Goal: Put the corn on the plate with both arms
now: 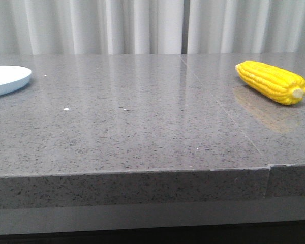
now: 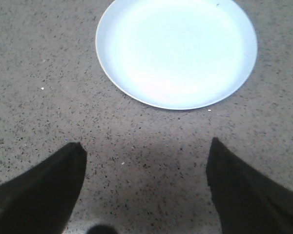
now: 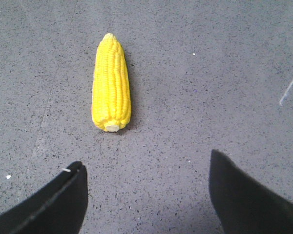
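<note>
The yellow corn (image 1: 272,81) lies on the grey stone table at the far right, its pale stub end toward the front right. In the right wrist view the corn (image 3: 111,83) lies beyond my right gripper (image 3: 146,158), which is open, empty and apart from it. The pale blue plate (image 1: 5,79) sits at the far left edge of the front view, partly cut off. In the left wrist view the plate (image 2: 176,48) lies beyond my left gripper (image 2: 146,146), which is open and empty. Neither gripper shows in the front view.
The grey speckled table (image 1: 142,127) has a thick front edge (image 1: 142,188). A seam (image 1: 218,107) runs across the top from the back toward the front right. White curtains (image 1: 152,25) hang behind the table.
</note>
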You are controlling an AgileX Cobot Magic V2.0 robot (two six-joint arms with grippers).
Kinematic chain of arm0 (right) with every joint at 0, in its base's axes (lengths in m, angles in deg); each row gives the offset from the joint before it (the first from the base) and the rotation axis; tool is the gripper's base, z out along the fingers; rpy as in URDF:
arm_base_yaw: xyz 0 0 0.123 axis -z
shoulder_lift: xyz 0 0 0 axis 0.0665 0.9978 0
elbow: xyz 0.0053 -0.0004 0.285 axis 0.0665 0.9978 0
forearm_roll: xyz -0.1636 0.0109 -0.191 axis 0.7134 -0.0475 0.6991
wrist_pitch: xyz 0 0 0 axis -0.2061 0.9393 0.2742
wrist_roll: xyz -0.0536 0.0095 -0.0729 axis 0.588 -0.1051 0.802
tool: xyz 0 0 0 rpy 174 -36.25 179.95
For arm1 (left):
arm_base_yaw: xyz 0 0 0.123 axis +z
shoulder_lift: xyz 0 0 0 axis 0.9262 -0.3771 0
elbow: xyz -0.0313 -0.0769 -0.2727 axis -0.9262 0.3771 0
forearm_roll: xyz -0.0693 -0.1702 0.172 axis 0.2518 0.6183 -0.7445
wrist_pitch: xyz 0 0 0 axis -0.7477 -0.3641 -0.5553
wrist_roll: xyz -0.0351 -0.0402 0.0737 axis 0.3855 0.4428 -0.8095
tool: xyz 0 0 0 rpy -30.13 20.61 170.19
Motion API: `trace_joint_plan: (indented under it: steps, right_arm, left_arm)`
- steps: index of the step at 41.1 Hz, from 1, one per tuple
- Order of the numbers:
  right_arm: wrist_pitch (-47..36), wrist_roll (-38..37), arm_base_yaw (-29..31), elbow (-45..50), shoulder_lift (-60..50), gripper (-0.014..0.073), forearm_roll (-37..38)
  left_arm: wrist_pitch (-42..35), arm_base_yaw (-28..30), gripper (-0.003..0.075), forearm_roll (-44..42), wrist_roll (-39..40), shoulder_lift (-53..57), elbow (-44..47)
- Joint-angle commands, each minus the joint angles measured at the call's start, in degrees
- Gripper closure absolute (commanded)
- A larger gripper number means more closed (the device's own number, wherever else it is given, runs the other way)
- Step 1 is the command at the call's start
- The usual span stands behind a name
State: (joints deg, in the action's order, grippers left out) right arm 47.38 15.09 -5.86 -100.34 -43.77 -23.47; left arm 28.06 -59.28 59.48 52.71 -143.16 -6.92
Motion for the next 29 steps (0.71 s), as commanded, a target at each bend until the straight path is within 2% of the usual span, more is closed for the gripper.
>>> trace_joint_plan:
  steps: [1, 6, 10, 29]
  right_arm:
    - [-3.9, 0.4, 0.3, -1.9, 0.3, 0.0043, 0.0]
    - [-3.9, 0.4, 0.3, -1.9, 0.3, 0.0043, 0.0]
    - [-3.9, 0.4, 0.3, -1.9, 0.3, 0.0043, 0.0]
    - [-3.9, 0.4, 0.3, -1.9, 0.3, 0.0043, 0.0]
  left_arm:
    - [-2.9, 3.5, 0.0217, 8.1, -6.1, -3.1, -4.0]
    - [-2.9, 7.8, 0.0217, 17.5, -12.9, -7.6, -6.4]
    - [-3.4, 10.0, 0.0217, 21.6, -15.5, -11.5, -8.6]
    - [-7.4, 10.5, 0.0219, 22.6, -16.2, -28.9, -20.0]
